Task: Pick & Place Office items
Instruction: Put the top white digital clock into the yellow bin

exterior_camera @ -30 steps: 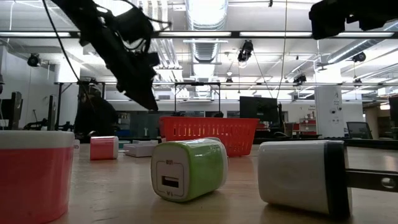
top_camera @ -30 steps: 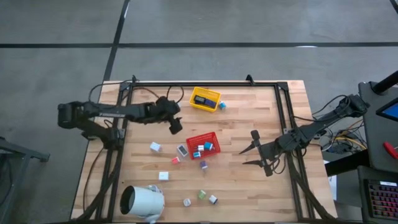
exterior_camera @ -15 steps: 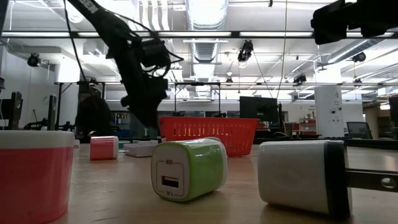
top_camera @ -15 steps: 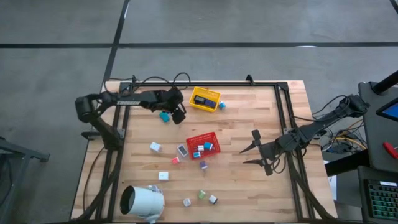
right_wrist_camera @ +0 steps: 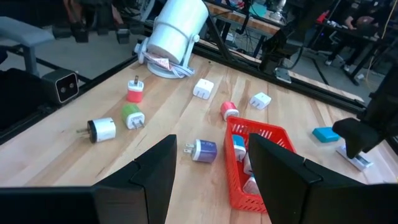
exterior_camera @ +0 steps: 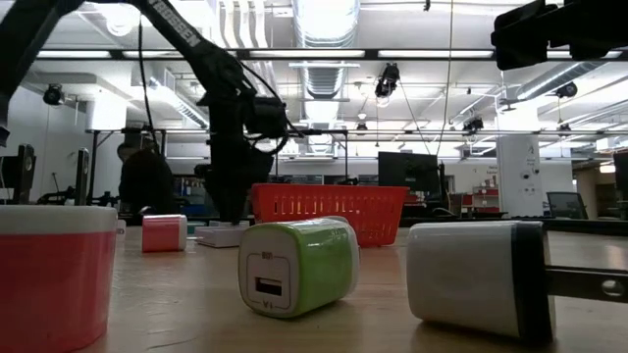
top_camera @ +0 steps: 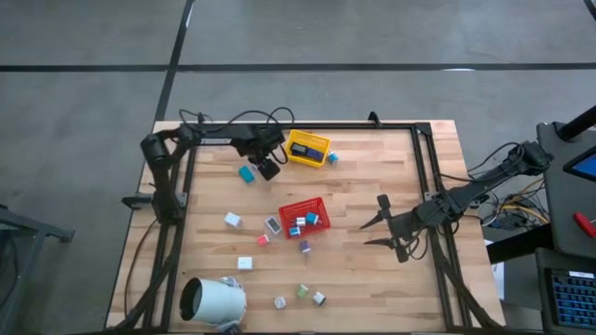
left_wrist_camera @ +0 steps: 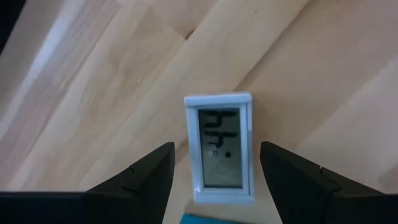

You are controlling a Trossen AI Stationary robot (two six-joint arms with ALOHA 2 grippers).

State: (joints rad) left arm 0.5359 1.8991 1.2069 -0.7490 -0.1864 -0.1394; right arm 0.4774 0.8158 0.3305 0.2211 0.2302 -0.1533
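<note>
A: What is the left gripper (top_camera: 267, 169) doing?

B: It is hanging near the yellow tray, fingers spread apart and holding nothing. Between them, in its wrist view, a small white-framed display piece (left_wrist_camera: 219, 147) is lying flat on the wood, with a teal piece (top_camera: 247, 173) just beside it.

A: And the right gripper (top_camera: 376, 230)?

B: It is waiting with fingers parted and empty, right of the red tray (top_camera: 304, 217).

A: How is the surface looking?

B: The pale wooden plank table (top_camera: 372, 279) is sitting inside a dark frame. The low view is showing a workshop with ceiling lights and ducts behind.

A: The office items?

B: Small blocky plugs are lying scattered: a green one (exterior_camera: 297, 265) and a white one (exterior_camera: 478, 278) near the front edge, several in the red tray, a dark item in the yellow tray (top_camera: 307, 149).
</note>
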